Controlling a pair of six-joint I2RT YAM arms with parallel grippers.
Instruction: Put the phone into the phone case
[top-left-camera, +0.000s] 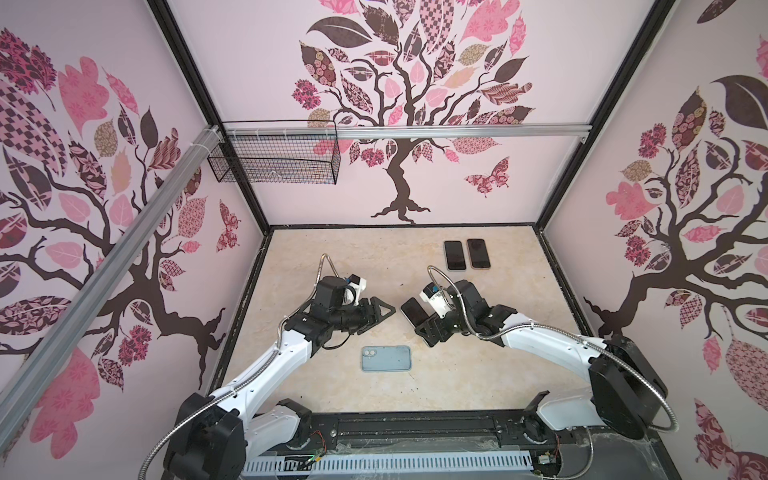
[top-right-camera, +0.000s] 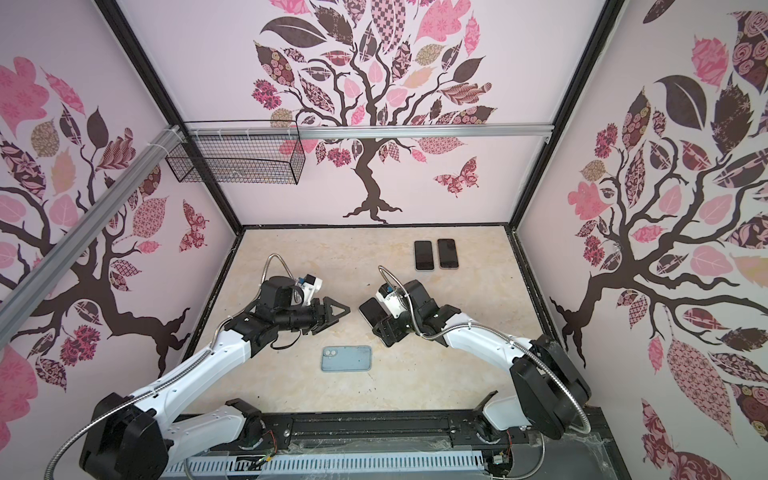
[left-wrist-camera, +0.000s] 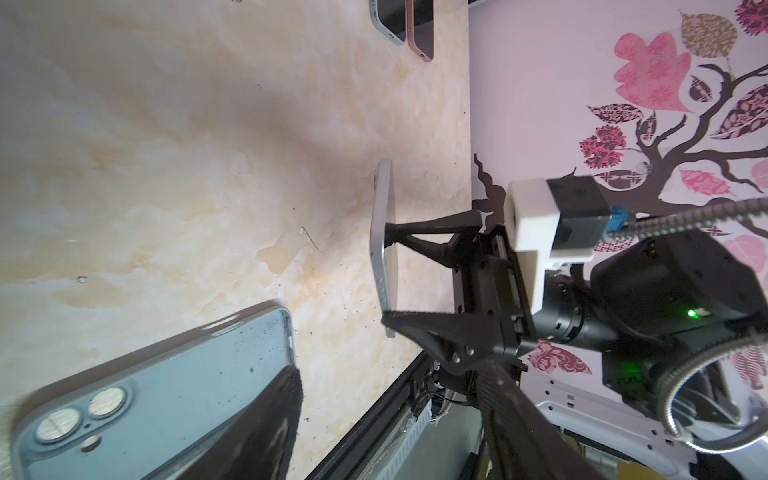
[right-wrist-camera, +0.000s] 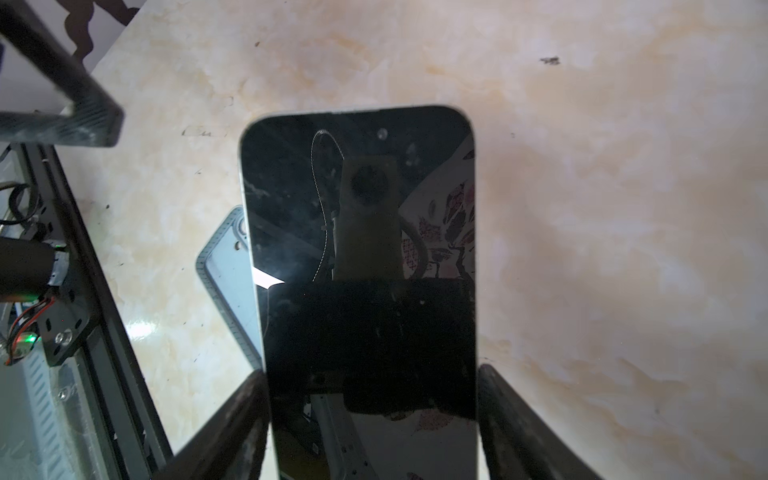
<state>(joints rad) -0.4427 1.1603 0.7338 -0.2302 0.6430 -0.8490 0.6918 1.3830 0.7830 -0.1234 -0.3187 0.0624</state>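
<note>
Looking outward from the base, I see the phone case (top-left-camera: 386, 358) flat, long axis across the table. Just beyond and rightward, my right gripper (right-wrist-camera: 372, 374) clamps the phone (right-wrist-camera: 357, 249) by its long edges, above the table. My left gripper (top-left-camera: 376, 318) hangs open, empty. Two spare phones (top-left-camera: 455, 255) lie farthest.

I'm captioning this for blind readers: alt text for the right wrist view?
A dark-screened phone is gripped by its long edges between the right gripper's two black fingers, held above a marbled table. A blue case on the table shows partly from behind it.
</note>
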